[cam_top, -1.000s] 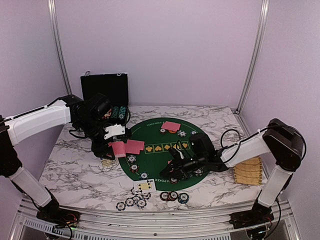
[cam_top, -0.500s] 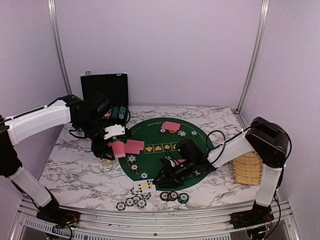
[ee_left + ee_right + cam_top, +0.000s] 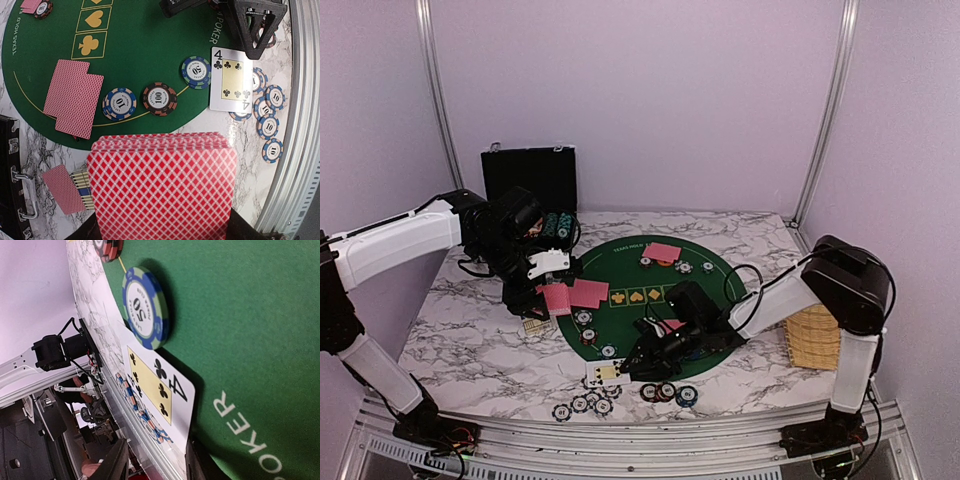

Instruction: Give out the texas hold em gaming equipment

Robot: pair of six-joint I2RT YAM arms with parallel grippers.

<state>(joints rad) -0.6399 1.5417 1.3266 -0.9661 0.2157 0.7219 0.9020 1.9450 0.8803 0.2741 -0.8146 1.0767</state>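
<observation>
My left gripper [image 3: 546, 284] is shut on a deck of red-backed cards [image 3: 162, 187], held over the mat's left edge. A face-up four of clubs [image 3: 607, 372] lies half on the green mat [image 3: 650, 300] and half on the marble, resting on some blue-and-white chips [image 3: 267, 125]. My right gripper [image 3: 633, 362] is low at that card's right end, open. In the right wrist view the four of clubs [image 3: 157, 390] reaches to the right finger, with no grip on it. A 50 chip [image 3: 145, 307] lies just beyond the card.
Two red-backed cards [image 3: 588, 292] and chips [image 3: 584, 318] lie on the mat's left, with another card [image 3: 662, 251] at its far side. More chips [image 3: 668, 392] sit near the front rail. A black case [image 3: 530, 175] stands back left and a woven tray [image 3: 815, 340] lies at right.
My right arm has swung left and nearer along the mat to the face-up card, and its jaws have opened. The left arm and the deck have not moved.
</observation>
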